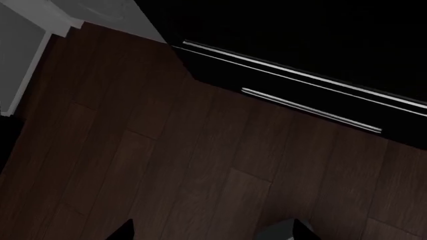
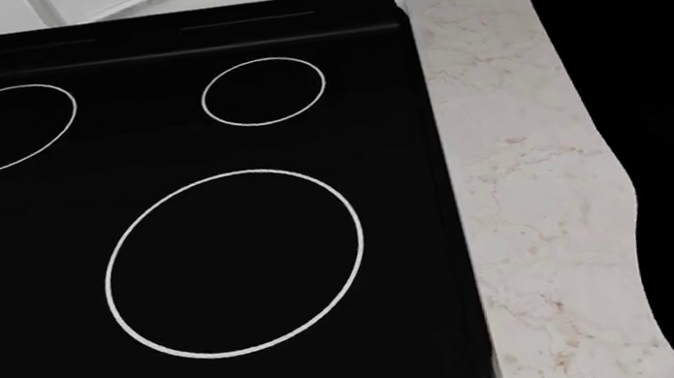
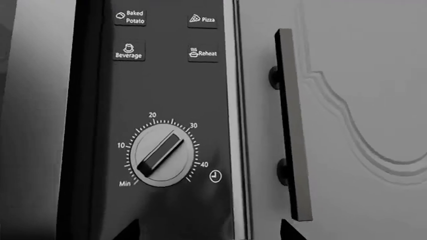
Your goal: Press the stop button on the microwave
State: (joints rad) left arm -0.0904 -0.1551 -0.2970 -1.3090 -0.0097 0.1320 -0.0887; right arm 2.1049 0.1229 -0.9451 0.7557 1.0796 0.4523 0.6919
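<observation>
We see the right gripper (image 3: pixel 210 231) facing the microwave control panel (image 3: pixel 163 100), fingertips spread wide below the timer dial (image 3: pixel 162 155). The left gripper (image 1: pixel 212 232) is likewise wide, holding nothing.

1. Cooktop (image 2: pixel 184 219): glossy black glass.
2. Countertop (image 2: pixel 518 175): pale, veined, marble-like stone.
3. Floor (image 1: pixel 167 165): dark wood planks.
4. Microwave panel (image 3: pixel 167 90): smooth dark finish; dial (image 3: pixel 163 155) looks like brushed metal.

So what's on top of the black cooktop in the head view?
Nothing rests on the cooktop: only its white burner rings, the largest near the front. The marble counter lies beside it. A dark shape covers the counter's right part, so whatever lies there cannot be seen.
</observation>
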